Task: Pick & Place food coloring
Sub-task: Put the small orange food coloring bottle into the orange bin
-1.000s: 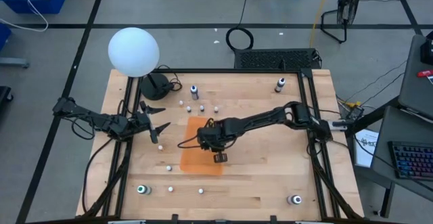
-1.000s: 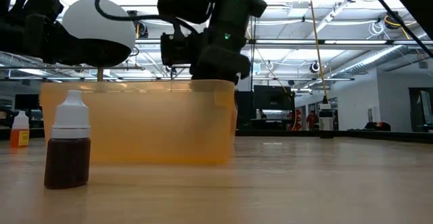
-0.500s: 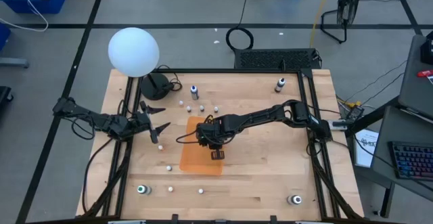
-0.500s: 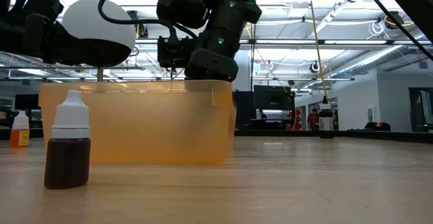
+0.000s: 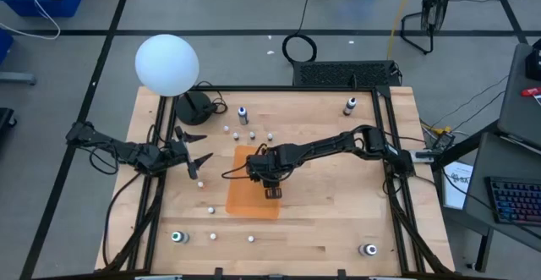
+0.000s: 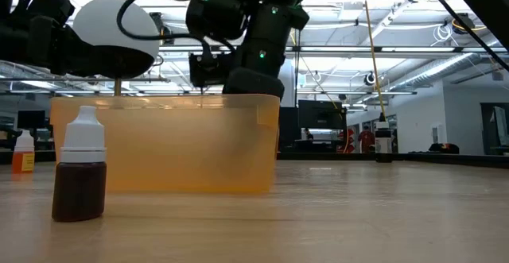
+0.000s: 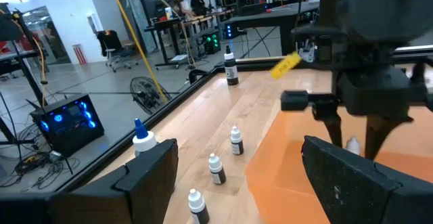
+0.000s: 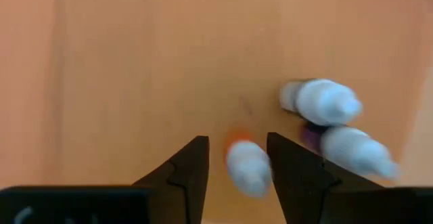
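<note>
The food coloring bottles are tiny, with pale caps. Three lie inside the orange tray (image 5: 252,183): an orange one (image 8: 246,164) and two more (image 8: 325,102) (image 8: 355,151). Others stand on their bases on the table, in a far group (image 5: 252,134) (image 7: 235,141) and near the front edge (image 5: 213,237). A brown one (image 6: 79,175) stands close to the low camera. My right gripper (image 8: 237,173) is open over the tray, pointing down, with the orange bottle below the gap between its fingers. My left gripper (image 5: 193,149) waits open at the table's left side.
A large white globe (image 5: 166,64) on a dark stand sits at the far left corner. Taller dark bottles stand at the far edge (image 5: 243,115) (image 5: 349,107). Taller bottles stand in the near corners (image 5: 177,237) (image 5: 368,249). Bare wood lies right of the tray.
My right gripper has drifted a little toward the far edge over the tray and tipped slightly. My left arm has kept still.
</note>
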